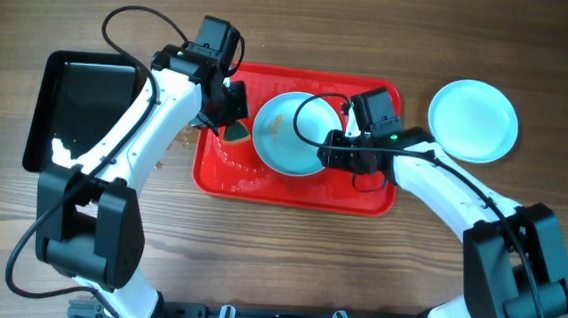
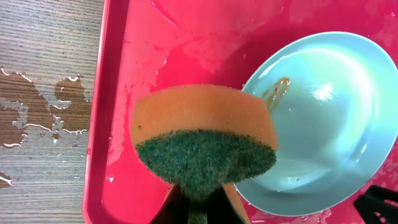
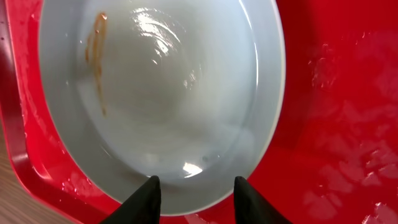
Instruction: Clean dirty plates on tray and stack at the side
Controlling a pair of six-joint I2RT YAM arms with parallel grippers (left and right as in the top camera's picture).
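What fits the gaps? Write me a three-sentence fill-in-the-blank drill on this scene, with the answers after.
The left gripper clamps an orange foam sponge whose scouring face is ___.
The smeared pale round plate lies on the ___ rectangular plastic tray.
A second pale round plate sits on the wooden table, off the tray, on the robot's ___ side.
Missing words: green; red; right.

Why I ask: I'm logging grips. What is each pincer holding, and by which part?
The left pincer pinches the sponge at its green scouring side. The right pincer stands open over the rim of the plate, holding nothing.
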